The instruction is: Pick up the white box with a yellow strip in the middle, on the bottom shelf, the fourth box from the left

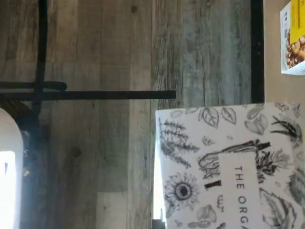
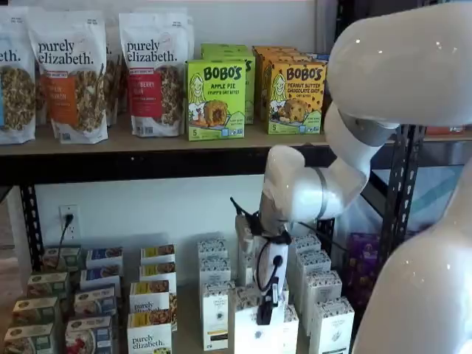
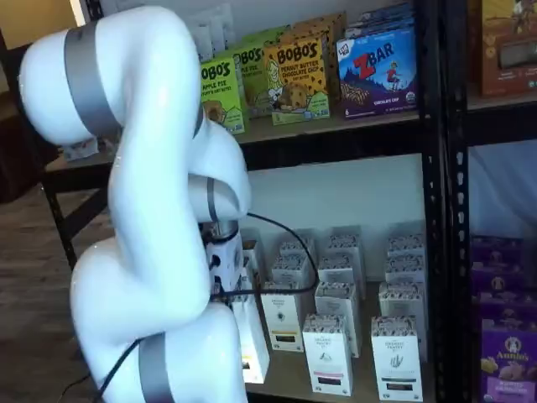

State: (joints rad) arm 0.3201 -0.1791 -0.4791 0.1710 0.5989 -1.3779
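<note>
The white box (image 1: pixel 228 167) fills a corner of the wrist view, its leaf-and-flower printed top close to the camera and plank floor behind it. In both shelf views it hangs tilted at the front of the bottom shelf (image 3: pixel 294 382), forward of the other cartons: white box (image 2: pixel 251 333), white box (image 3: pixel 252 336) with its thin yellow band showing low on the front. My gripper (image 2: pixel 264 310) comes down onto it with black fingers against its front, shut on it. The white arm hides the fingertips in one shelf view.
Rows of alike white cartons (image 3: pixel 327 353) stand behind and to the right. Purely elizabeth boxes (image 2: pixel 150 332) fill the shelf's left. Bobo's boxes (image 2: pixel 215 99) sit on the upper board. A black rack upright (image 3: pixel 436 210) and purple boxes (image 3: pixel 508 353) lie to the right.
</note>
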